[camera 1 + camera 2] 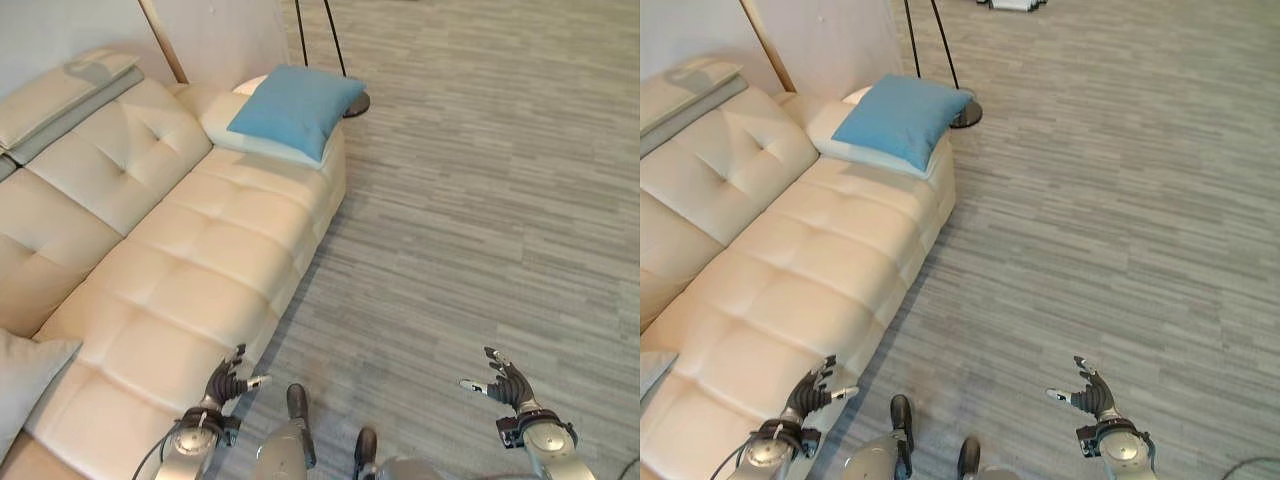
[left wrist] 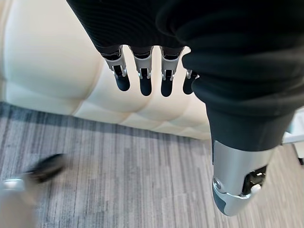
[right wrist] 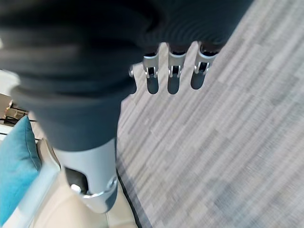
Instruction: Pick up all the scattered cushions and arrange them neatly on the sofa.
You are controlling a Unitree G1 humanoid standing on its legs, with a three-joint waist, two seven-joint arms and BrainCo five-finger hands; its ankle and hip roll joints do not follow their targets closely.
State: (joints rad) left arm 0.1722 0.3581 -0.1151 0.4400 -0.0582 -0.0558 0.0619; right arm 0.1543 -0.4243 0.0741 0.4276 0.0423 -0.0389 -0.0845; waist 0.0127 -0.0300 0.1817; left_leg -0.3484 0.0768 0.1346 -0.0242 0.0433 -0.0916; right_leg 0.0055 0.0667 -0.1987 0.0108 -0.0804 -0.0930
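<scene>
A blue cushion [image 1: 298, 108] lies on the armrest at the far end of the cream sofa [image 1: 190, 270]. A pale grey cushion [image 1: 25, 380] rests at the sofa's near end. My left hand [image 1: 228, 382] hovers by the sofa's front edge, fingers relaxed and holding nothing; its fingers [image 2: 145, 78] hang over the seat edge. My right hand [image 1: 508, 383] is out over the carpet, open and empty, with its fingers [image 3: 173, 76] above bare floor.
A floor lamp's round base [image 1: 355, 104] and thin poles stand just behind the sofa's far end. Grey striped carpet [image 1: 470, 220] spreads out to the right of the sofa. A folded back cushion [image 1: 60, 95] tops the sofa's backrest.
</scene>
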